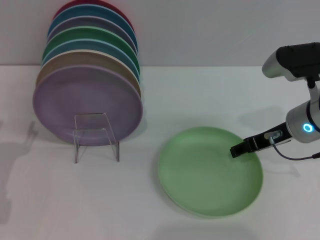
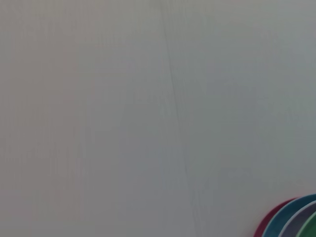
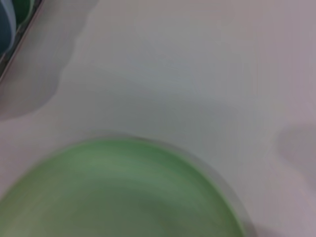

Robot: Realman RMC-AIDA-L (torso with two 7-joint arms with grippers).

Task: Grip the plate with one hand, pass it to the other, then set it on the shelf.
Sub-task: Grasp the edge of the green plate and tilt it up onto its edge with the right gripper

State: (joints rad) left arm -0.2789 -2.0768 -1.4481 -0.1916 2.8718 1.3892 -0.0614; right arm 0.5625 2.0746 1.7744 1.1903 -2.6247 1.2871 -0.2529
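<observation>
The pale mint-green plate (image 1: 210, 172) lies on the white table right of centre. It also fills the lower part of the right wrist view (image 3: 118, 192). My right gripper (image 1: 237, 150), slim and black with a blue ring light on its wrist, reaches in from the right. Its tip is over the plate's right rim. The metal wire shelf (image 1: 96, 136) stands at the left, holding a leaning row of plates. My left gripper is out of view.
Several coloured plates stand on the shelf, with a lavender plate (image 1: 87, 102) in front. Their edges show in the left wrist view (image 2: 291, 219) and the right wrist view (image 3: 10, 24). The white table (image 1: 50, 200) spreads between the shelf and the plate.
</observation>
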